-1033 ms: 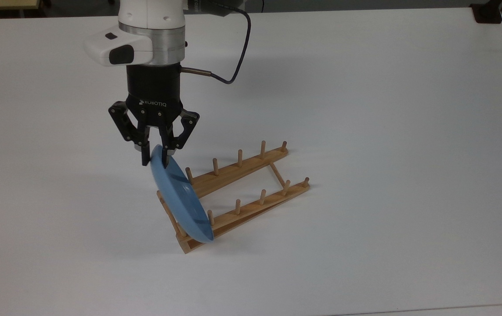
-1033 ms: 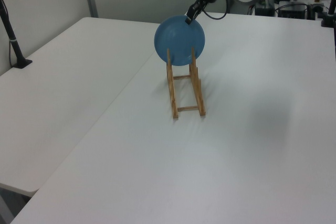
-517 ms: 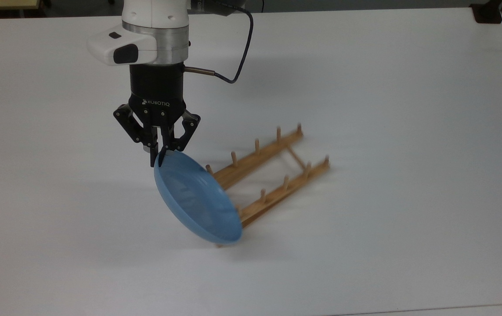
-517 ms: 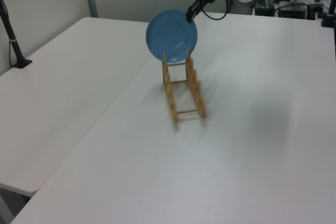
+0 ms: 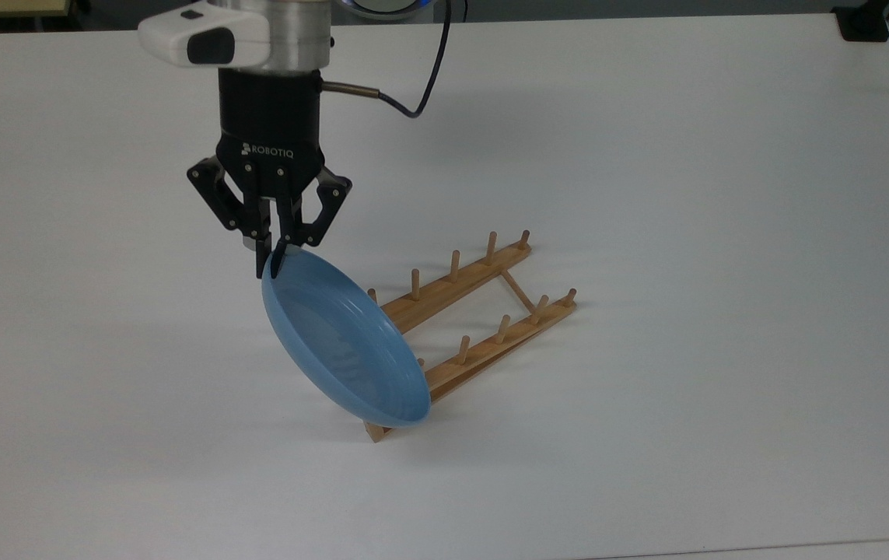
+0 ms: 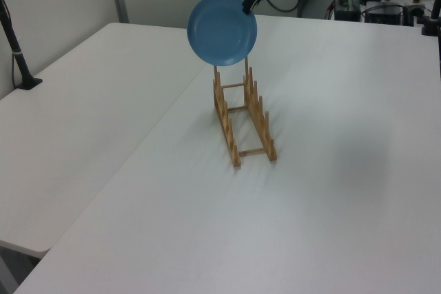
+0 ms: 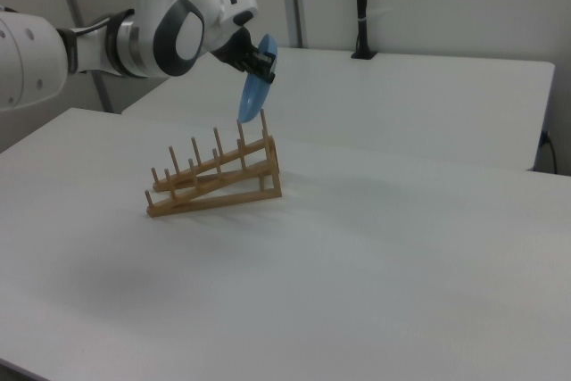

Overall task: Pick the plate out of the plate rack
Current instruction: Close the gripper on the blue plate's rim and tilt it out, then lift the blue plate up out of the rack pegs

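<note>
- Higher now than a second ago, the plate [image 5: 343, 350] is carried above the plate rack's [image 5: 475, 327] end.
- Its upper rim is clamped by the pincer [image 5: 271, 260], tilted.
- Below, the rack is seen resting on the white worktop [image 5: 685, 194].

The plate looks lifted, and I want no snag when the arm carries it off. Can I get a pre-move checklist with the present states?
1. Grip: gripper pinches the upper rim of the plate: ok.
2. Plate out of the pegs: the left view shows it above the plate rack; the right view shows its lower edge close above the end pegs: ok, barely.
3. Plate hanging straight: tilted in the top view: not ok.
4. Rack flat on the table: its base rests flat in the right view: ok.
5. Grip firmness: cannot tell.
</note>
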